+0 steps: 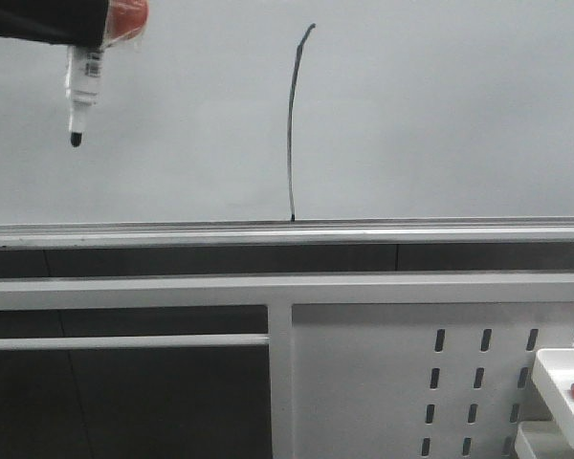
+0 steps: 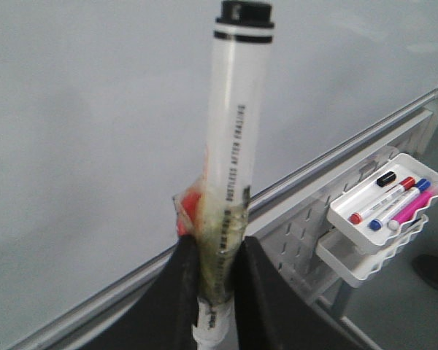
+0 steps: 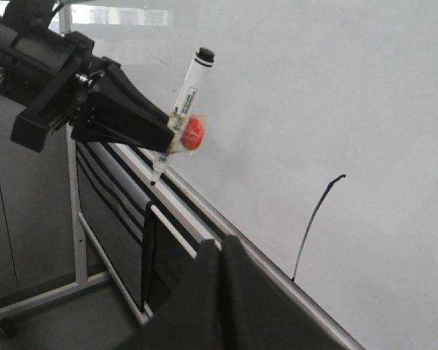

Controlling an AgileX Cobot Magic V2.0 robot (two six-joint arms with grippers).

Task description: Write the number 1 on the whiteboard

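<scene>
The whiteboard [image 1: 440,115] fills the upper front view. On it stands the number 1 [image 1: 290,124], a thin black stroke that runs from a small hook at its top down to the rail; it also shows in the right wrist view as the number 1 [image 3: 312,222]. My left gripper [image 1: 96,29] is at the top left, well left of the stroke. It is shut on a white marker [image 1: 83,86] with a black tip pointing down. Tape and a red piece [image 2: 192,208] wrap the marker [image 2: 233,131] between the black fingers [image 2: 266,292]. My right gripper [image 3: 223,251] is shut and holds nothing.
A silver rail [image 1: 268,232] runs along the board's lower edge. Below it sits a perforated white panel [image 1: 459,382]. A white tray [image 2: 343,211] on that panel holds several coloured markers. The board's stand legs [image 3: 77,240] reach the floor.
</scene>
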